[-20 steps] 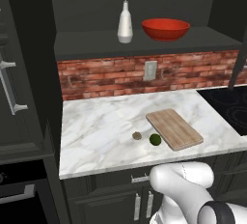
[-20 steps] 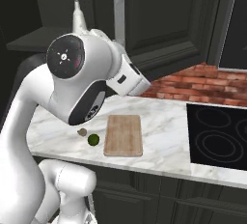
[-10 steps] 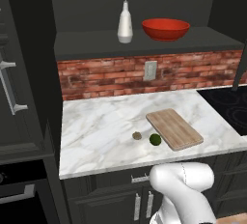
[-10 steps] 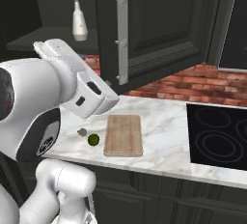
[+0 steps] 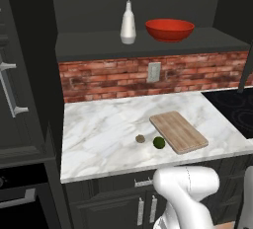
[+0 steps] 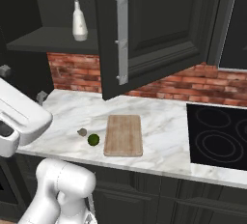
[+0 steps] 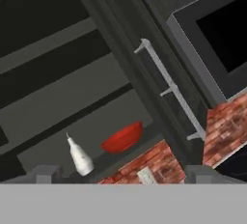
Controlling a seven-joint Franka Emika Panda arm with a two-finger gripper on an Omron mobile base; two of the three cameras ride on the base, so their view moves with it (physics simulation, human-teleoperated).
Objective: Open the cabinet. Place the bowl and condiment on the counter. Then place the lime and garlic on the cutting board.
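The cabinet (image 5: 89, 50) stands open, and its door (image 6: 159, 30) with a silver bar handle swings out over the counter. On its shelf rest the white condiment bottle (image 5: 128, 24) (image 6: 79, 22) (image 7: 80, 158) and the red bowl (image 5: 169, 29) (image 7: 123, 137), side by side. Down on the marble counter (image 5: 104, 124), the garlic (image 5: 140, 138) (image 6: 82, 132) and the lime (image 5: 159, 142) (image 6: 93, 139) lie just left of the wooden cutting board (image 5: 178, 132) (image 6: 124, 134). My gripper (image 7: 123, 175) is open and holds nothing; it is well back from the shelf and looks up at it at a tilt.
A black stovetop (image 6: 219, 136) lies right of the board. A tall dark side cabinet with a bar handle (image 5: 12, 87) stands on the left. A brick backsplash with an outlet (image 5: 154, 72) runs behind the counter. My white arm (image 6: 19, 119) sits in front of the counter.
In the right base view my arm has swung away to the left and low, uncovering the open door and counter. The things on the shelf and counter have not moved.
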